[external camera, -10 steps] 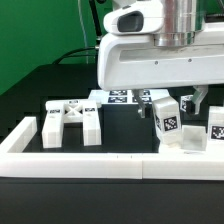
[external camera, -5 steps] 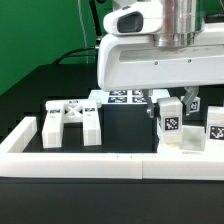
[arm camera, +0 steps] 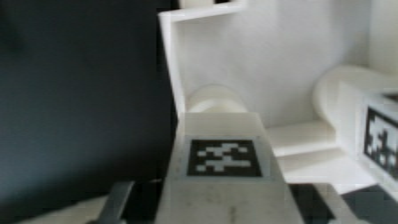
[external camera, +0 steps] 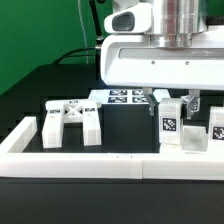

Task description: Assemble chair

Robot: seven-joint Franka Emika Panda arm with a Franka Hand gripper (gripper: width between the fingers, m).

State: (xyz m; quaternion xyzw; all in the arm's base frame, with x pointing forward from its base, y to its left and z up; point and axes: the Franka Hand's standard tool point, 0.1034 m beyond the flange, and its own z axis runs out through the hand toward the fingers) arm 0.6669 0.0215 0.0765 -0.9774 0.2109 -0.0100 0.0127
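Note:
My gripper (external camera: 171, 102) is shut on a white chair leg (external camera: 169, 124) that stands upright just behind the border wall, a square tag facing the camera. In the wrist view the leg (arm camera: 228, 140) runs away from the jaws with its tag on top, and dark fingers (arm camera: 119, 199) press on both of its sides. A cross-braced chair frame (external camera: 70, 122) lies on the exterior view's left. Another tagged white part (external camera: 214, 128) stands on the exterior view's right, close to the held leg; the same part (arm camera: 370, 115) shows in the wrist view.
The long white border wall (external camera: 100, 165) runs along the front of the dark table and turns back at the exterior view's left. The marker board (external camera: 118, 97) lies flat behind the parts. A green backdrop stands behind the table.
The fingers have come together onto the leg from a wider stance. The leg now stands a little straighter between them.

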